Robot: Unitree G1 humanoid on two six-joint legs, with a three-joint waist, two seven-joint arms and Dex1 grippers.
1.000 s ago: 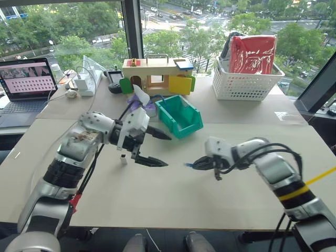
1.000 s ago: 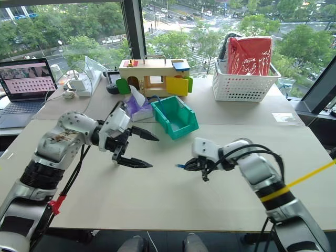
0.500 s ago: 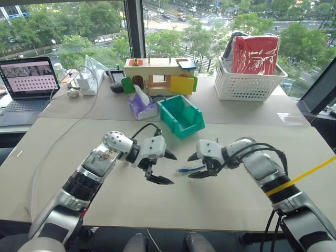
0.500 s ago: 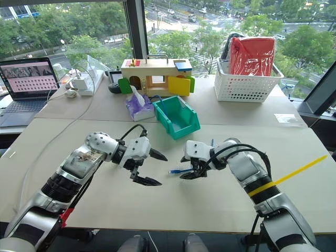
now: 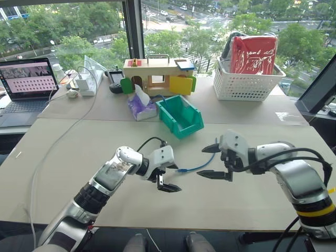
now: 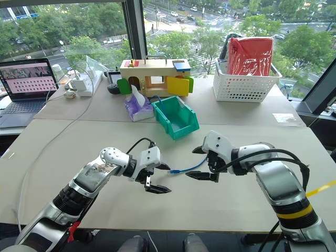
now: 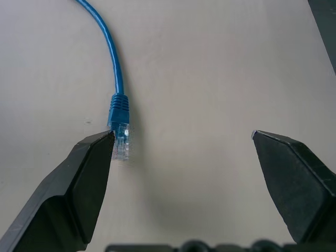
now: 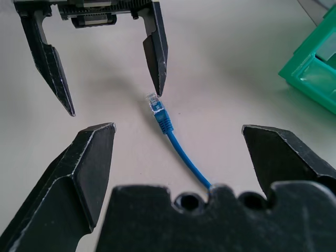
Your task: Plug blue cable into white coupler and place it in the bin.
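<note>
The blue cable [image 5: 193, 168] lies loose on the table [image 5: 79, 152] between the two grippers, free of both, its clear plug end pointing toward the left gripper [image 5: 169, 177]. That gripper hangs low over the tabletop with its two black fingers spread wide; in the left wrist view the plug [image 7: 120, 140] sits just beside the inner edge of one fingertip [image 7: 100, 152], while the other finger stands well apart across bare table. The right gripper [image 5: 212, 161] faces it from the other side, its fingers also spread wide and holding nothing; in the right wrist view the cable [image 8: 176, 142] runs out from under the gripper's base between its open fingers toward the left gripper [image 8: 113, 79]. The bin [image 5: 181, 116] stands beyond both grippers, farther out on the table and roughly in line with the gap, with a purple tissue pack [image 5: 142, 107] just beside it. Behind these, well away from both grippers, are a wooden toy house [image 5: 156, 74], a white lattice basket [image 5: 247, 79] with red contents, and a laptop [image 5: 26, 84] out past the left arm.
</note>
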